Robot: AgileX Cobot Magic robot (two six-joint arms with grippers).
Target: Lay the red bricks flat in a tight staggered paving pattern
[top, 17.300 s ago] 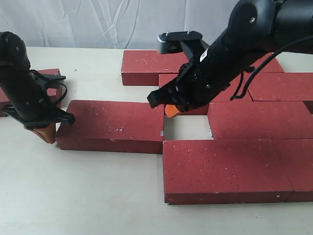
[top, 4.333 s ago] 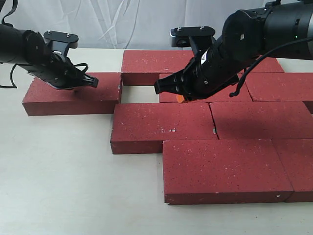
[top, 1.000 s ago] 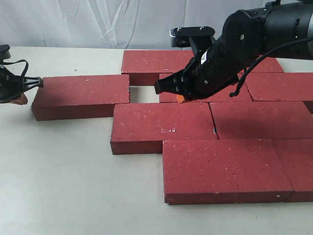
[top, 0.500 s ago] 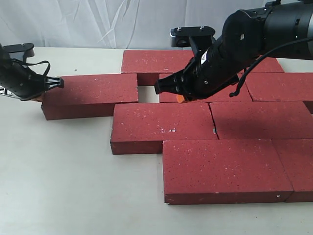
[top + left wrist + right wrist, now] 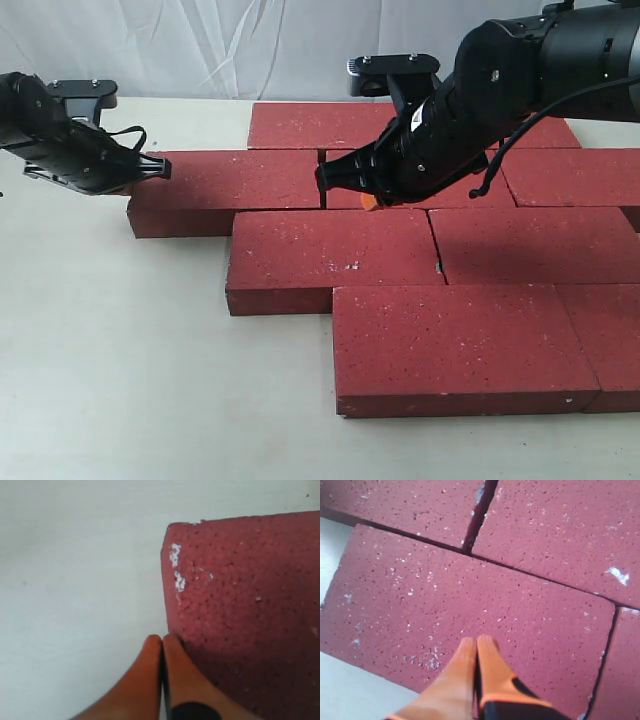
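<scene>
Closest in, the dark red, rough, speckled rectangular paver bricks [image 5: 465, 345] lie flat on the pale bench [image 5: 150, 380], each row offset from the next with thin gaps. Third row back, the leftmost brick [image 5: 230, 180] sits close to its neighbour, sticking out left past the row in front. The left end effector [image 5: 161, 645] has its orange tips pressed together, empty, right against that brick's left end. The right end effector [image 5: 476, 642] is closed and empty too, low over the second-row brick [image 5: 330, 260]. It doesn't touch. One more row sits furthest back.
</scene>
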